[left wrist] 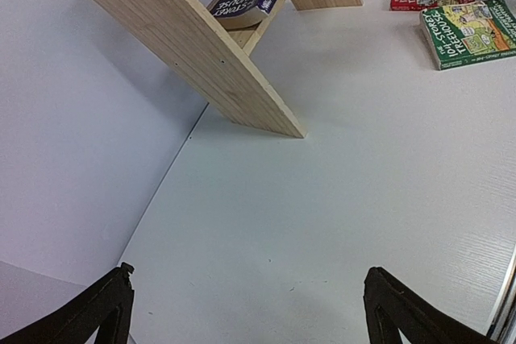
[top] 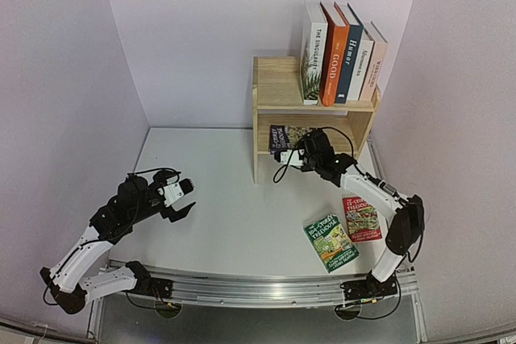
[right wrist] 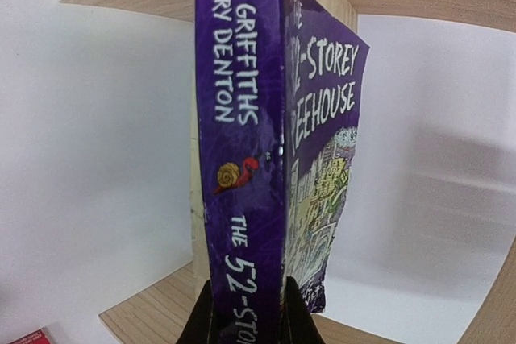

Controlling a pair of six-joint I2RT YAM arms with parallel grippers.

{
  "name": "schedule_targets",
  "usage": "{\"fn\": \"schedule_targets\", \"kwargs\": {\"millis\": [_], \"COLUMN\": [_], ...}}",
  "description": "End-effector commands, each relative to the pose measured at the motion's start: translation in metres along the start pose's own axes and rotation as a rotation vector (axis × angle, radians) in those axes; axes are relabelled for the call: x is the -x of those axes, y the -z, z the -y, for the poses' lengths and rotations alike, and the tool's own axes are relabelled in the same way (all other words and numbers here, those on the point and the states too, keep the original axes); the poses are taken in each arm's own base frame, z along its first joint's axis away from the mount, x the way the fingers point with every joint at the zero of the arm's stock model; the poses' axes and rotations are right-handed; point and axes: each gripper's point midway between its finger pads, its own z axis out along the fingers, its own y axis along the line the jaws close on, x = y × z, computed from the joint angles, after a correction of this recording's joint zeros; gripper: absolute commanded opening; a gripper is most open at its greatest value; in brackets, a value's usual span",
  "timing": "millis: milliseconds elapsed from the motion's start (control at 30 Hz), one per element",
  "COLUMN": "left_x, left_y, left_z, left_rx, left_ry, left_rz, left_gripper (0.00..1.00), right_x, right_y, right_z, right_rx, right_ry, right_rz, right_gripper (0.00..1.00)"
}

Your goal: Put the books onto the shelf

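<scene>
So here's where we're at: the right hand (top: 297, 151) is clamped on the spine end of the purple "52-Storey Treehouse" paperback (top: 280, 138), and the right wrist view shows both fingers (right wrist: 208, 318) pinching the bottom of the spine. The book lies flat inside the lower tier of the shelf (top: 274, 86), which sits upper right of centre in the top view, against the back wall. We can't tell whether the book's underside is actually touching the lower board or hanging just above it

The top tier holds five books standing in a row at its right end: the white palm leaf one (top: 313, 54), the orange "GOOD" (top: 332, 58), the navy "Humor" (top: 348, 58), another white one (top: 362, 62) and a pale one (top: 376, 58) leaning on the end

Two more lie flat on the desk (top: 234, 223) in the lower right of the top view: the green Treehouse (top: 330, 241) and the red Treehouse (top: 360, 219), just beside each other

The left hand (top: 187, 198) hangs over the left side of the desk with its jaws spread wide and nothing in them
</scene>
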Motion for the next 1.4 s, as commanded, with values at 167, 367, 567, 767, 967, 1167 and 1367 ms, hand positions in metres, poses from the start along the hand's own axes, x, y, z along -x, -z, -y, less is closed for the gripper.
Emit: {"fn": "schedule_targets", "kwargs": {"millis": [167, 367, 567, 767, 967, 1167, 1367], "left_x": [-0.009, -0.011, -0.013, -0.016, -0.017, -0.019, -0.017], "left_y": [-0.011, -0.015, -0.016, -0.018, -0.016, -0.016, -0.015], "left_z": [0.0, 0.0, 0.0, 0.003, 0.004, 0.005, 0.005], "left_rx": [0.008, 0.011, 0.012, 0.01, 0.008, 0.004, 0.002], "left_ry": [0.003, -0.003, -0.011, -0.016, -0.02, -0.022, -0.024], "left_rz": [-0.017, -0.024, -0.029, -0.03, -0.035, -0.035, -0.034], "left_gripper": [1.0, 1.0, 1.0, 1.0, 1.0, 1.0, 1.0], "right_x": [0.002, -0.005, -0.006, 0.002, 0.008, 0.019, 0.021], "right_y": [-0.031, -0.043, -0.035, -0.025, -0.016, -0.012, -0.016], "right_z": [0.004, 0.002, 0.008, 0.017, 0.019, 0.019, 0.023], "right_rx": [0.068, 0.074, 0.058, 0.043, 0.053, 0.067, 0.069], "right_ry": [0.014, -0.011, -0.038, -0.068, -0.082, -0.103, -0.126], "right_rz": [0.068, 0.028, 0.029, 0.058, 0.079, 0.095, 0.077], "right_gripper": [0.0, 0.0, 0.24, 0.54, 0.62, 0.65, 0.67]}}
